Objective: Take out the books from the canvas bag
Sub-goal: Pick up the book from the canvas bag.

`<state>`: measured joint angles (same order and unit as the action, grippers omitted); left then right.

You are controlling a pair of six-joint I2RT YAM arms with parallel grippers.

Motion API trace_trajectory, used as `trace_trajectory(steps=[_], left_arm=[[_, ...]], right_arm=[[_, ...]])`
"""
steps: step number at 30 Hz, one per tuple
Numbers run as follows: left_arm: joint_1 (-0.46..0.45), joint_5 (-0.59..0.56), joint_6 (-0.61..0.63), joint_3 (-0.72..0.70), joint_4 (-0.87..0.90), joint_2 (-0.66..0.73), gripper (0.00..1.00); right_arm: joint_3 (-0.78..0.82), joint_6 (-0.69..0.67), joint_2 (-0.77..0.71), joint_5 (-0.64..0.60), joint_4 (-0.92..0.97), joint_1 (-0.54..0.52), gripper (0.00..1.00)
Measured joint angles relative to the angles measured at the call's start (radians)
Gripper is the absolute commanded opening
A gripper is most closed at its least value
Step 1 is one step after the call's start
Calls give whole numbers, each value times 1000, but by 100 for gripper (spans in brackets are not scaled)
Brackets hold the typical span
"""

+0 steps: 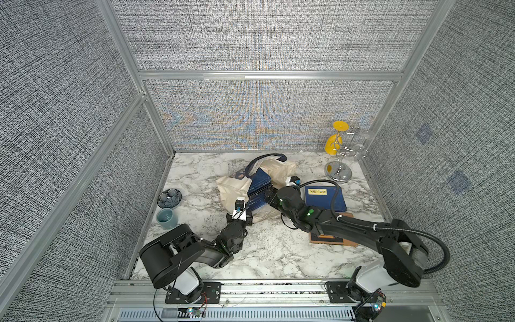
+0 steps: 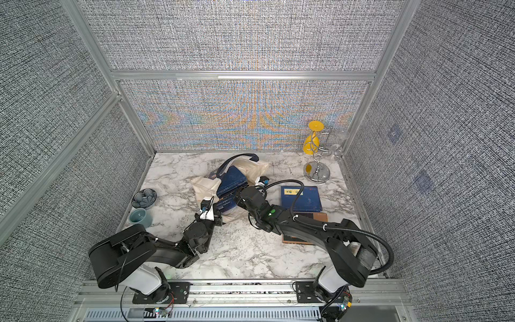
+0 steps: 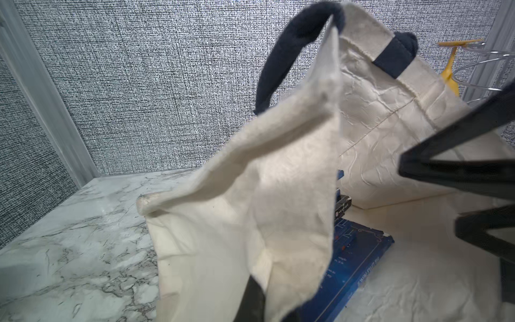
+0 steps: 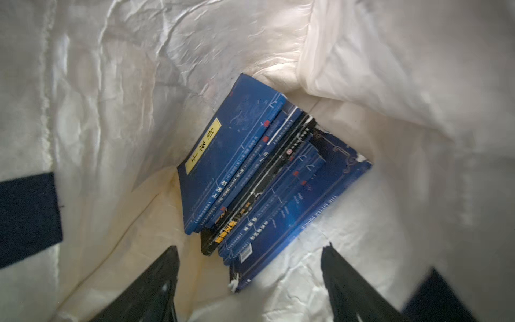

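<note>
The cream canvas bag (image 1: 234, 192) lies on its side at the middle back of the marble table, with its mouth facing the arms. My left gripper (image 1: 247, 217) is shut on the bag's front rim (image 3: 250, 195) and holds the mouth up. A stack of navy books (image 4: 264, 181) lies inside, the top one bearing a yellow label. My right gripper (image 4: 250, 267) is inside the mouth and open, with its fingers (image 4: 156, 284) still short of the stack. Another navy book (image 1: 324, 198) lies flat on the table to the right of the bag.
A chrome glass rack with a yellow glass (image 1: 338, 156) stands at the back right corner. A blue flower dish (image 1: 170, 198) and a teal cup (image 1: 166, 218) sit by the left wall. A brown board (image 1: 331, 237) lies under my right arm.
</note>
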<state>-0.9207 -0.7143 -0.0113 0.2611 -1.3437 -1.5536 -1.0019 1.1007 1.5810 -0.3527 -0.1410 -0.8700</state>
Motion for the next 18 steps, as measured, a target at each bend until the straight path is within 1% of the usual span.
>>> trace_trajectory(steps=[5,9,13,18], left_arm=[[0,29,0,0,1,-4,0],[0,42,-1,-7,8,14,0],[0,56,-1,-23,16,43,0],[0,76,-4,-30,24,58,0]], right_arm=[[-94,26,135,21,-51,0,75],[-134,53,229,34,-84,5,67],[-191,53,283,41,-96,16,58],[-264,36,333,47,-124,41,54]])
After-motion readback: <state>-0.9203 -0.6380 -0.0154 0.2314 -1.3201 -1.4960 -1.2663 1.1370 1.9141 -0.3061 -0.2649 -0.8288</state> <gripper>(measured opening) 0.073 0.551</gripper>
